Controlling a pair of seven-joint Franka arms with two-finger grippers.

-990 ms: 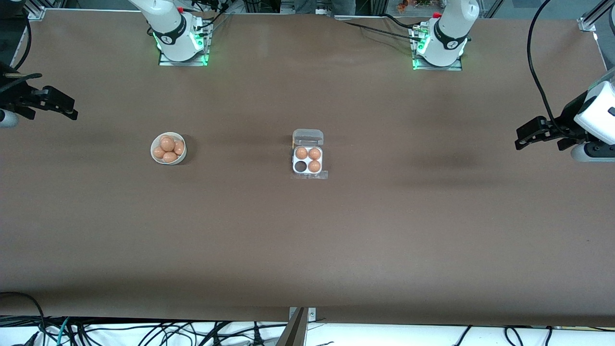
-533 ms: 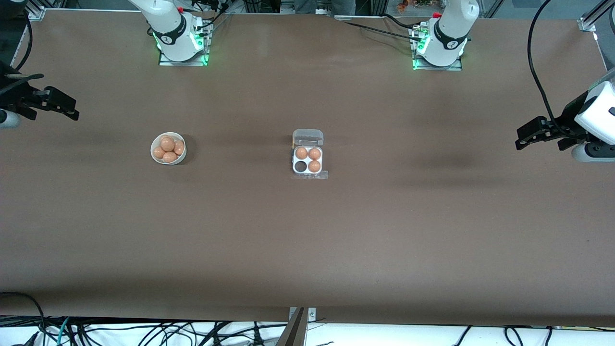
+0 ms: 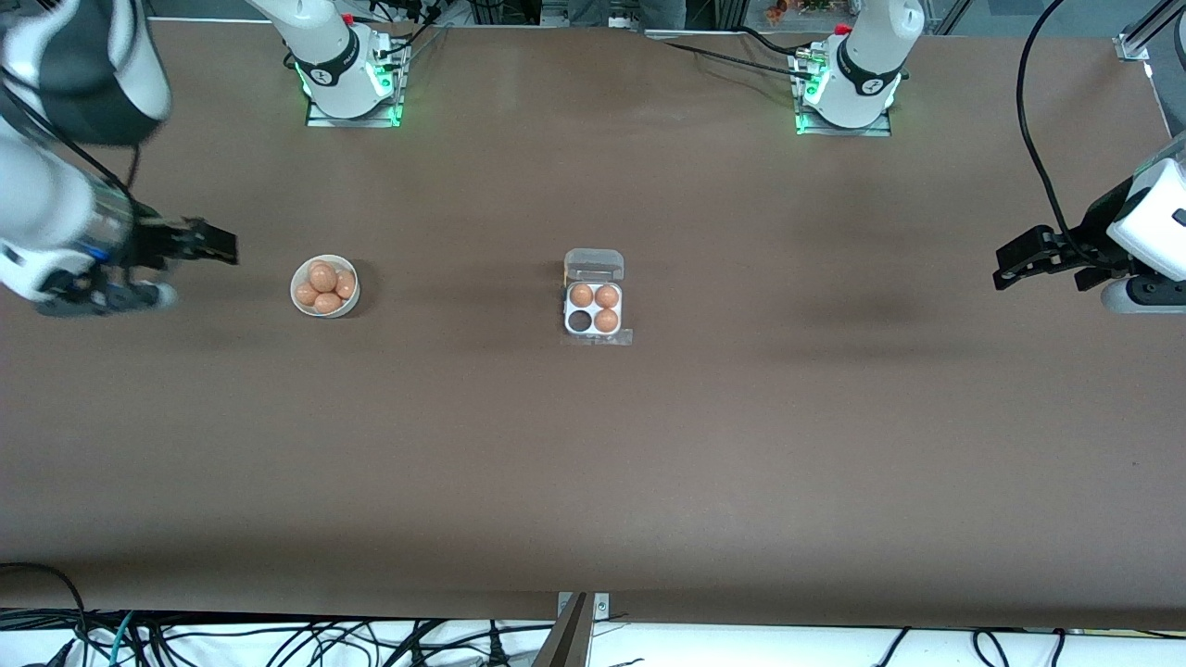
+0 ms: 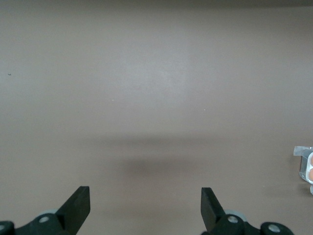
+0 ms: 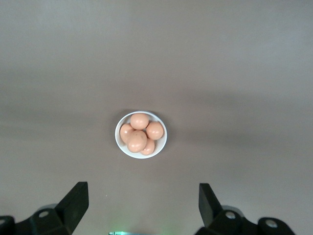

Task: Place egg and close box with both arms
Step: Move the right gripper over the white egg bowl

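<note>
A wide brown table [image 3: 593,445] fills the room's middle, with cables trailing along the edge nearest the front camera and the two arm bases bolted along the edge farthest from it, green lights glowing at their feet.

The right arm [image 3: 56,139] curls in high from its end of the table, its wrist level, and its right tool [image 3: 218,248] hangs with fingers spread wide well above the table, still short of the white bowl [image 3: 324,286]. A second ago that arm sat farther out at the table's end; it has swung in toward the bowl. The left arm [image 3: 1144,232] waits at its own end, unchanged, its left tool [image 3: 1015,264] spread open over bare table.

The box [image 3: 594,308] sits mid-table with its clear lid laid open away from the front camera; three cells hold eggs and the cell nearest the front camera toward the right arm's end is dark and bare.

The bowl holds a heap of eggs [image 5: 139,134], one egg [image 5: 137,141] lying on top.
</note>
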